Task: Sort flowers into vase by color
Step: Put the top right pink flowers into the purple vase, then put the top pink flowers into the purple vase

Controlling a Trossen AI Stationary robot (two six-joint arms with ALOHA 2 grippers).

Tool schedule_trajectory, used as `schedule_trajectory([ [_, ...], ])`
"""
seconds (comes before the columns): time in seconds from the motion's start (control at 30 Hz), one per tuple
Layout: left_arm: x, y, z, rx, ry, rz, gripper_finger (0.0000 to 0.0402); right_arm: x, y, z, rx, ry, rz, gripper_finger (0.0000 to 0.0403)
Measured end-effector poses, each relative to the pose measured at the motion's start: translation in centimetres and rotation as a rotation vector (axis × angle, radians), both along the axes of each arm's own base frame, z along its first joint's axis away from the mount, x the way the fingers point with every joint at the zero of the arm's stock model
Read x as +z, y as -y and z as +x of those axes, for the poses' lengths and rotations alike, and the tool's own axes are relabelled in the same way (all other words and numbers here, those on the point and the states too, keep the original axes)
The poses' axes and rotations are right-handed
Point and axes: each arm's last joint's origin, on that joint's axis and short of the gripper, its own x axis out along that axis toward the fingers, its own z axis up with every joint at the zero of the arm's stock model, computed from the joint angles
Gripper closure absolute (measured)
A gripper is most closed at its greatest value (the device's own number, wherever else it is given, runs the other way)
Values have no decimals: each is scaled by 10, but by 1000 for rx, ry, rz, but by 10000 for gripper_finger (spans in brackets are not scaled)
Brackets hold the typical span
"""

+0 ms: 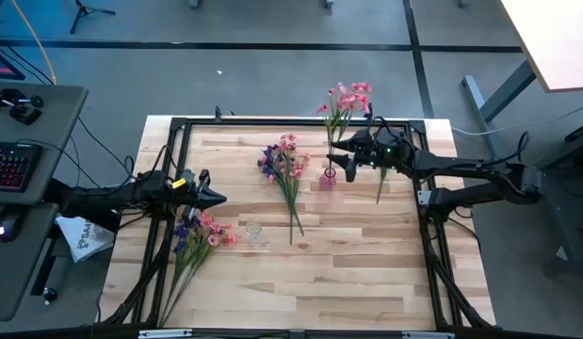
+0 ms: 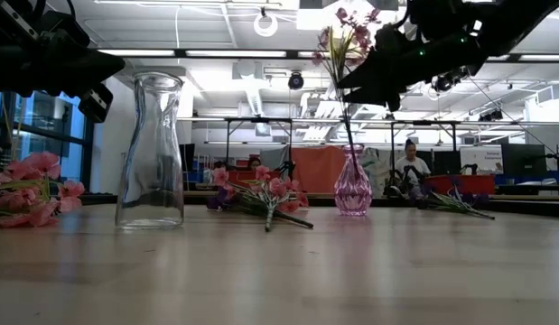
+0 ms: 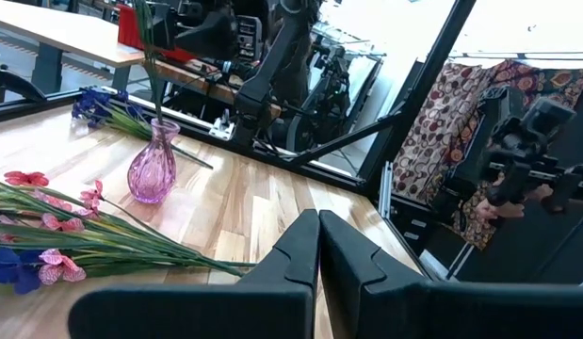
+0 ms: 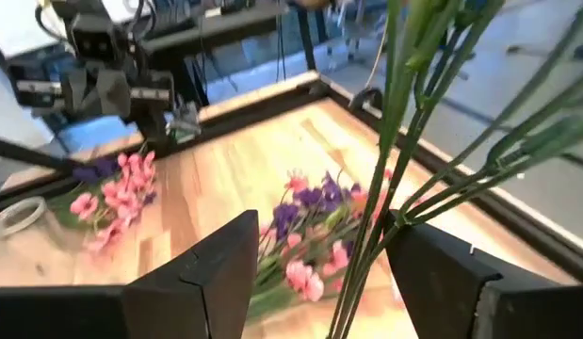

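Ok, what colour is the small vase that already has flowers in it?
Pink, translucent glass; clearest in the low view.

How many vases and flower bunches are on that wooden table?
Glass vases: 2 (pink bulbous vase, clear tall vase)
Flower bunches lying flat: 3 (left bunch, middle bunch, right bunch)
Pink spray standing in the pink vase: 1
Total: 6

Keyboard [image 1: 10,167] and mouse [image 1: 5,227] on grey side desk [image 1: 46,122], seated person [image 2: 410,169] beyond.

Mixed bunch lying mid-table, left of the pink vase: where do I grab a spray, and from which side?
Grip the mixed bunch by its bare green stems near the table's middle, coming straight down from above. It lies flat, its blossoms crowd the far end, and the stems narrow together at the near end.
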Motion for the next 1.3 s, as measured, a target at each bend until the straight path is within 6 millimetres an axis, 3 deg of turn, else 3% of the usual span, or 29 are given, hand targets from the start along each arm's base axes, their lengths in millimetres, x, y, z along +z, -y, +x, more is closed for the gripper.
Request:
schedule_trajectory([
  [0.43, 0, 0, 0, 0, 1, 0, 401, 39, -17, 7, 138, -279, 16, 179],
  [0.73, 0, 0, 0, 0, 0, 0, 401, 57, -23, -3, 171, -464, 48, 179],
  [1.03, 0, 0, 0, 0, 0, 0, 401, 80, -43, -45, 225, -700, 153, 179],
  [1.3, 0, 0, 0, 0, 1, 0, 401, 94, -78, -85, 202, -526, 312, 179],
])
